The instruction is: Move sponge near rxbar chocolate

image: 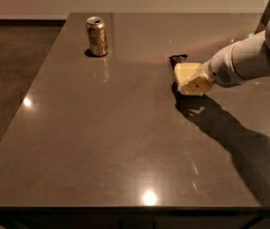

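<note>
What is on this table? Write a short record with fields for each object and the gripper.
table: dark, glossy top
sponge: pale yellow, right of centre, close in front of the bar
rxbar chocolate: black wrapper, lying flat
drink can: gold, upright, far left
gripper: opening at the sponge, arm reaching in from the right

Count went quick: 1 desk (101,142), and on it 1 gold can (97,36) up by the far left corner. 1 sponge (184,72) and 1 rxbar chocolate (178,58) sat toward the right edge. 1 gripper (192,83) was at the sponge, on its right-edge side.
</note>
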Available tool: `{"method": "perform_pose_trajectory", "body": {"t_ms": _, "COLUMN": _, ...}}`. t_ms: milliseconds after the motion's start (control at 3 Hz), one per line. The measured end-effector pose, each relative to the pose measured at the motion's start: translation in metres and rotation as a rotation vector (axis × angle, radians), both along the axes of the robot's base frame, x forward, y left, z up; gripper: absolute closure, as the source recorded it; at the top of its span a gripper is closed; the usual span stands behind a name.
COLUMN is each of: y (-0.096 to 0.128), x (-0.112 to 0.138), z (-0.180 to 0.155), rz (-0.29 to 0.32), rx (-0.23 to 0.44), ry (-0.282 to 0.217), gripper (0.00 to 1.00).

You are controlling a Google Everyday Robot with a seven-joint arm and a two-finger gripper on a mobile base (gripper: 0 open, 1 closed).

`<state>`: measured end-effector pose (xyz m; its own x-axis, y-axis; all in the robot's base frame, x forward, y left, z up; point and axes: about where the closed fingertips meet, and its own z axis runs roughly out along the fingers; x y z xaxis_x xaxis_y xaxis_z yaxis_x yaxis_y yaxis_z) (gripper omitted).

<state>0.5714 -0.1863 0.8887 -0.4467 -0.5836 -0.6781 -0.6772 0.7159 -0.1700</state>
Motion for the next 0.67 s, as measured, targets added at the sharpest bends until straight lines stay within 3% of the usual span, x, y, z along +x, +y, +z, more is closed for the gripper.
{"method": "perform_pose_trajectory", "body": {"t_ms": 333, "y": 0.0014, "x": -0.0002, "z": 0.0003, "rz": 0.002, "rx": -0.001, "ry": 0.000, "gripper": 0.00}}
{"method": "perform_pose_trajectory", "body": {"t_ms": 667, "y": 0.0014, "x": -0.0002, "z": 0.0003, "rz": 0.002, "rx": -0.001, "ry": 0.000, "gripper": 0.00}}
